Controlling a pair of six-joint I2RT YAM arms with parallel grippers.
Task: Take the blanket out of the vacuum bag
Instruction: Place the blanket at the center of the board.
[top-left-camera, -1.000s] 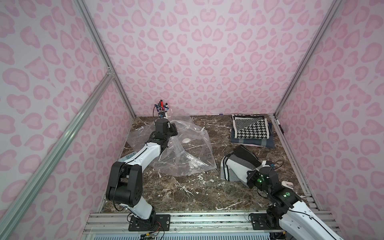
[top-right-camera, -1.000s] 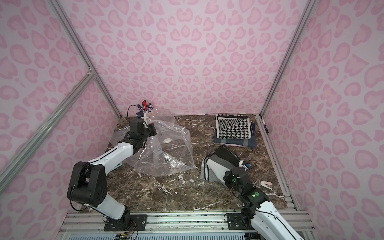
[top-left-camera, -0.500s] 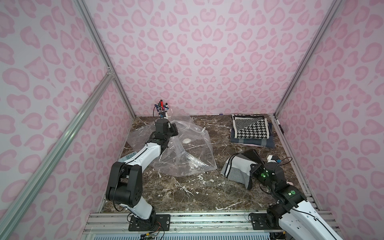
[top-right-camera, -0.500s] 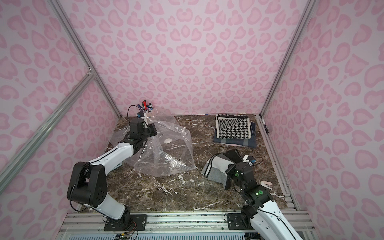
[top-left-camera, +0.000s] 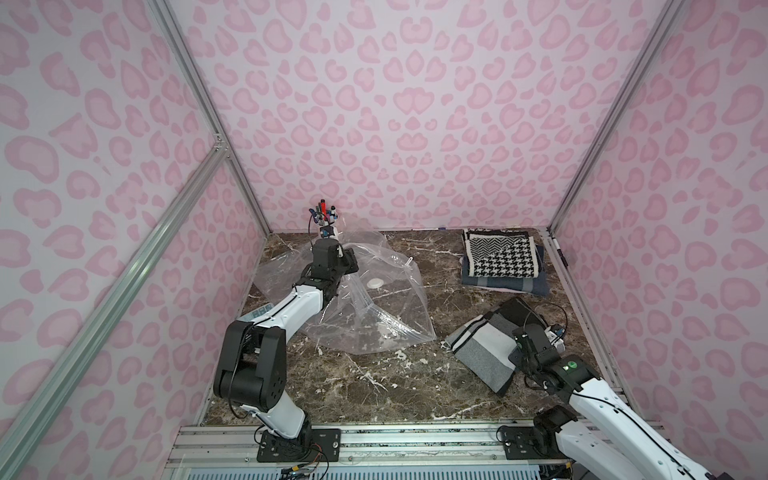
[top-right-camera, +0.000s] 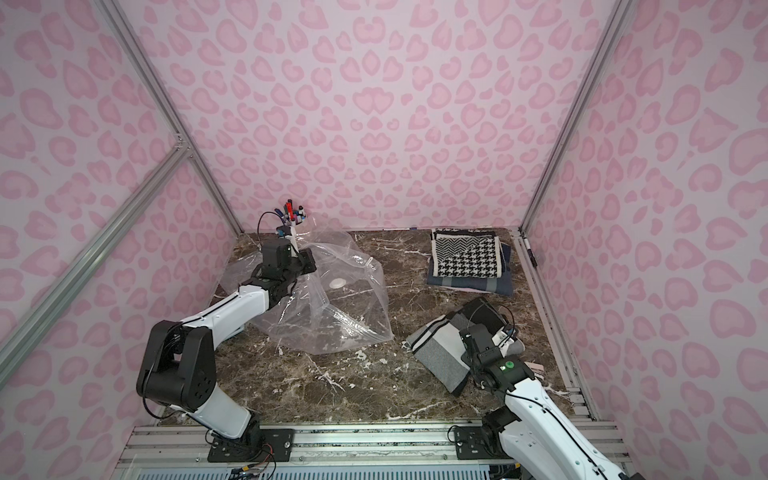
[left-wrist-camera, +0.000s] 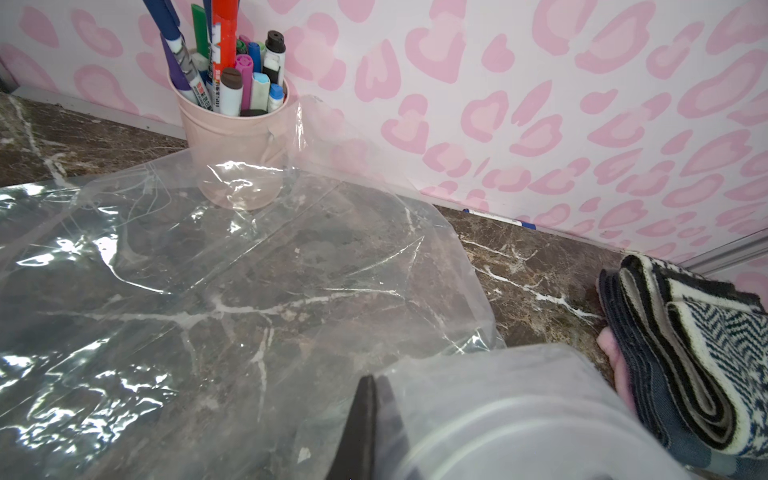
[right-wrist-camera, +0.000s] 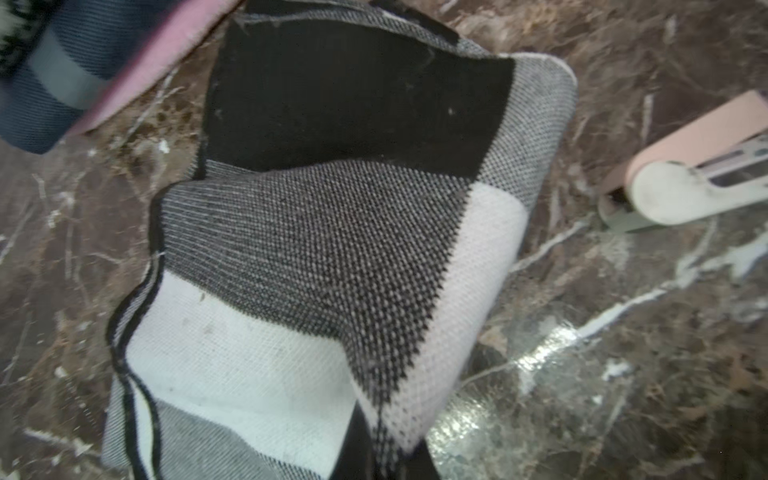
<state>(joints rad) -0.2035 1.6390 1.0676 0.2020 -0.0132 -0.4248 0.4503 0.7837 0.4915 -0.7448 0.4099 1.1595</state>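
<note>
Dragged toward the table's (top-left-camera: 374, 395) front-right corner since a second ago, the grey-and-black blanket (top-left-camera: 484, 353) lies clenched in the right gripper (right-wrist-camera: 382, 457), fully clear and right of the vacuum bag (top-left-camera: 374, 309), whose far side the left gripper (left-wrist-camera: 382, 419) pinches.

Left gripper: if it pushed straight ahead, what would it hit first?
Probably raised plastic of the vacuum bag, pinched in the left gripper; beyond it, the back wall beside the pen cup. Depth unclear.
</note>
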